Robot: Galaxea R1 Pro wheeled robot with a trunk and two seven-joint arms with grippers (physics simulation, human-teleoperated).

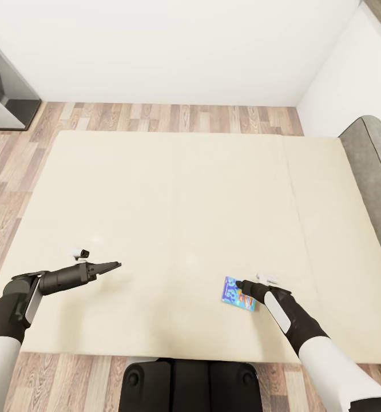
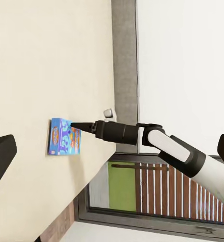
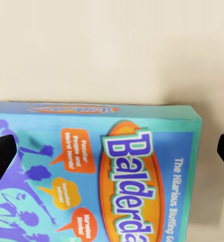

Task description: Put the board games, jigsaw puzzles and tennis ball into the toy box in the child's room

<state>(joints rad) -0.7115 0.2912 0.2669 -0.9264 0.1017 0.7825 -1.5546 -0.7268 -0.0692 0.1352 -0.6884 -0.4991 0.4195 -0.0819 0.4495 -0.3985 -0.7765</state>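
Here my right gripper sits right over the blue board game, its fingers spread wide apart: in the right wrist view the two dark fingertips stand at either side of the box, not touching it, and I can read "Balderda" on its lid. From the head view the box lies flat on the bed, near the mattress's near edge, on its headboard side. The left wrist view looks across the mattress and catches the box with the right gripper tip at its edge. My left gripper hovers over the bed well apart from the box; its fingers are spread wide apart.
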